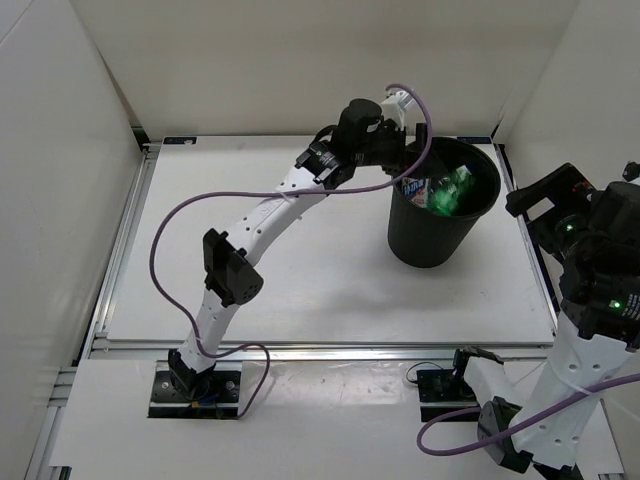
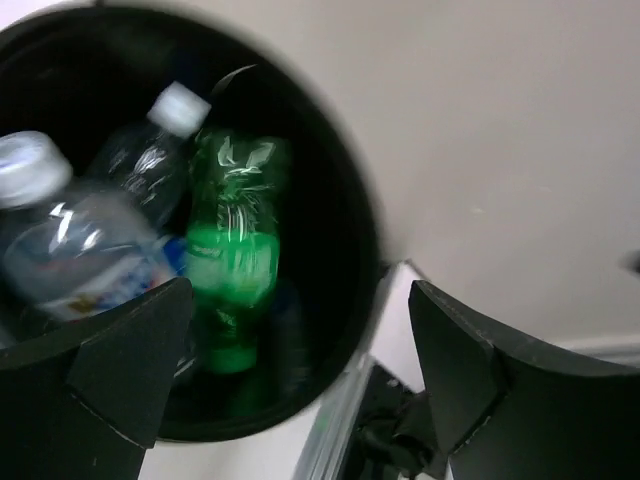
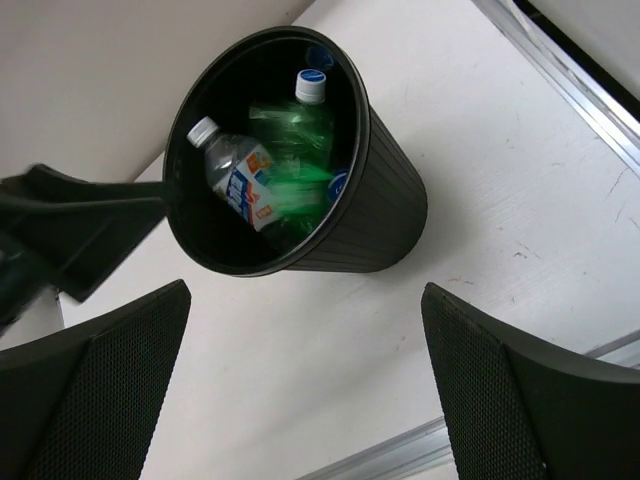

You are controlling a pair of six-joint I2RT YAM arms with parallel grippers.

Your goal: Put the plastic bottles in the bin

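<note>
The bin (image 1: 432,240) stands upright on the white table (image 1: 300,280) at its far right quarter. It is near the back wall and the right-hand edge rail (image 1: 535,270), and well apart from the left rail. A broad stretch of tabletop lies between it and the arm bases. The plastic bottles lie inside it, below the rim. The left wrist view shows a translucent green bottle (image 2: 235,260), a clear one with a white cap (image 2: 150,150) and a labelled one (image 2: 75,245) pressed together, the green one leaning against the inner wall. How many more lie under them cannot be told. The left arm reaches diagonally across the table to the far left part of the rim. The left gripper (image 2: 300,290) hangs over the bin mouth with its fingers spread wide and nothing between them. A purple cable (image 1: 165,240) loops out beside this arm, above the table. The right arm is drawn back at the near right edge, beyond the rail. The right gripper (image 3: 300,300) is likewise spread wide and empty, looking down at the bin from well apart. The label on the white-capped bottle (image 3: 240,180) is blue and white with small orange marks. Its lettering is too small and blurred to read, and no brand can be made out.
</note>
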